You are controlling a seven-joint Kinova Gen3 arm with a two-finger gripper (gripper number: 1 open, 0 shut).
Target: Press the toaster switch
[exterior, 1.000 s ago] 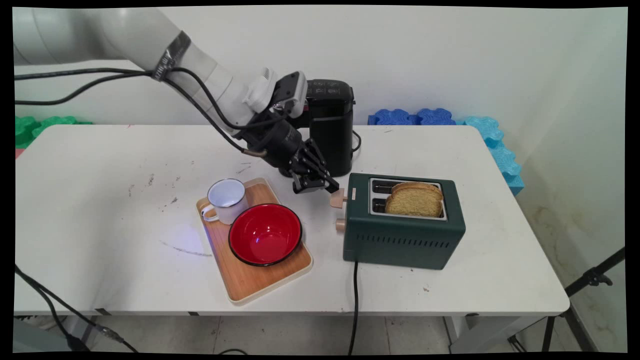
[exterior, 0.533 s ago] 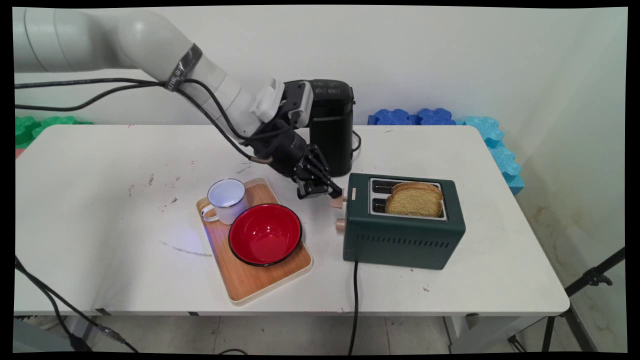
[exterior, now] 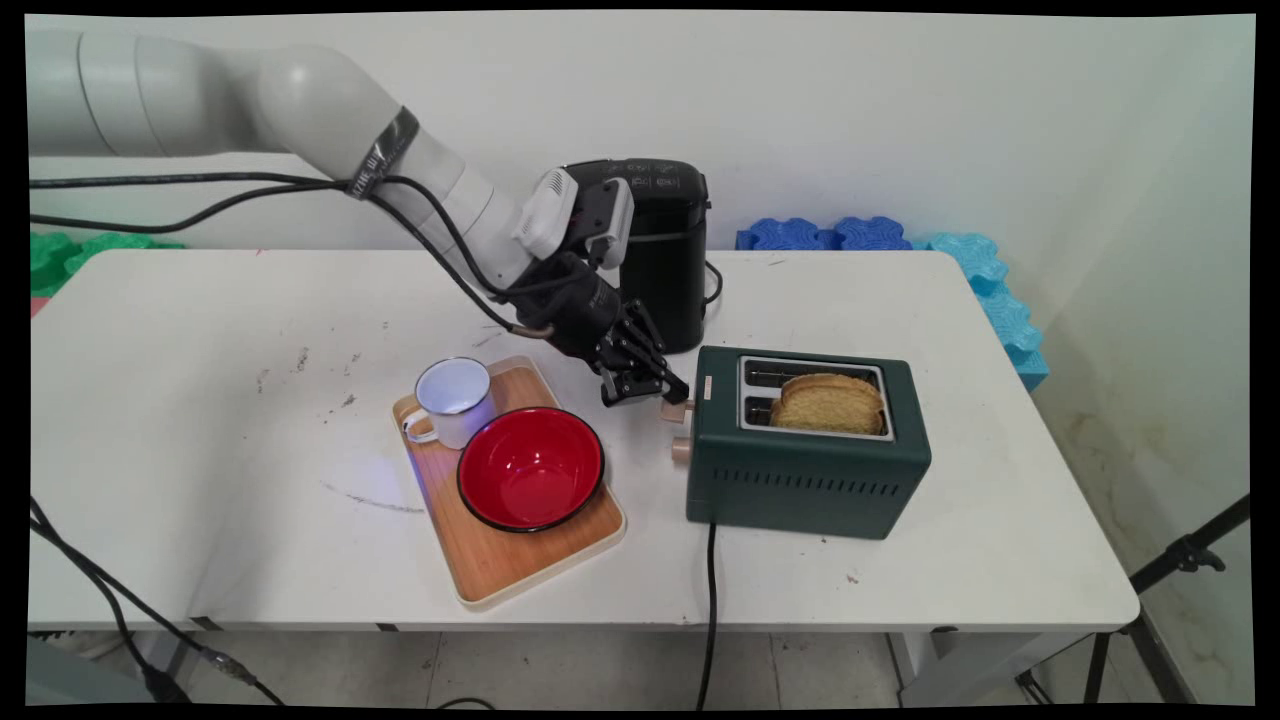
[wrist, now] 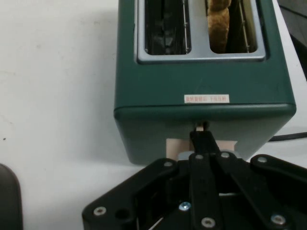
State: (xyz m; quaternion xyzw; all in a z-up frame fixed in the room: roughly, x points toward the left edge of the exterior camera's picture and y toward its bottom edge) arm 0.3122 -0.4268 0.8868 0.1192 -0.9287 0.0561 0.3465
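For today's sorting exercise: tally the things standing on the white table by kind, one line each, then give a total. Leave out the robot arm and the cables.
Toaster: 1
Bread: 1
Coffee machine: 1
Tray: 1
Bowl: 1
Mug: 1
Total: 6

The gripper (wrist: 201, 143) covers most of the toaster's (exterior: 808, 470) lever (wrist: 201, 145) in the hand view. The toaster's far end is cut off there. The label (wrist: 206, 98) is too small to read.
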